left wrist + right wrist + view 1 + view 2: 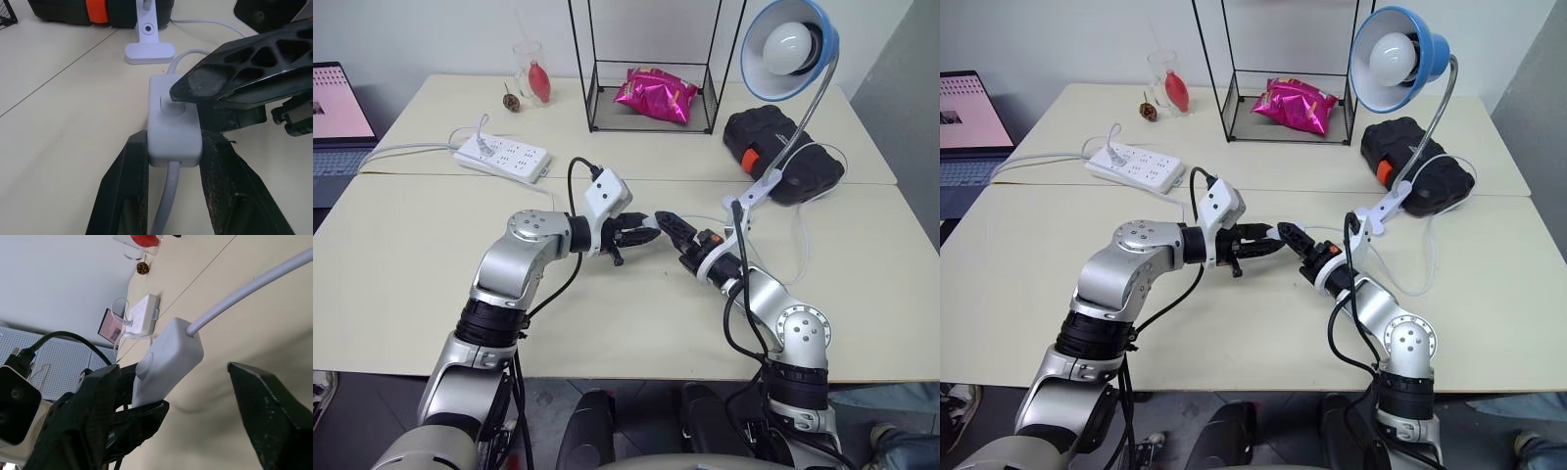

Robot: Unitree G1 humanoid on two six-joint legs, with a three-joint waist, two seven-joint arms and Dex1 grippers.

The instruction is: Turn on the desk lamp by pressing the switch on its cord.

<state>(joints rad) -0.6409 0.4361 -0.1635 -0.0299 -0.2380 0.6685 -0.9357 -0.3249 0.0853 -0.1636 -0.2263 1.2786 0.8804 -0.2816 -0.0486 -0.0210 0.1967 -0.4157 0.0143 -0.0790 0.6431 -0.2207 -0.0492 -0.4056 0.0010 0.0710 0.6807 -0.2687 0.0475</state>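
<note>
The left gripper (pixel 173 161) is clamped on the small white switch (pixel 172 125), one black finger (pixel 129 186) on each long side of it. The switch's long axis runs along those fingers, and the cord (pixel 164 205) leaves its near end between them, while more cord curves out of the far end toward the white clip base (pixel 148 46). The round button faces up. One finger (pixel 230 81) of the right gripper (pixel 674 227) lies across the switch with its tip on the button; its other finger (pixel 266 413) stands well apart, so the jaws are open and grip nothing.

In the head views both forearms reach inward and meet fingertip to fingertip over the near table (pixel 401 284), the left gripper pointing toward the robot's right and the right gripper toward its left.

The desk lamp (pixel 790 47) stands beyond them on the right, clipped just beside a black case (pixel 803 157), its blue shade tilted toward the robot.
</note>
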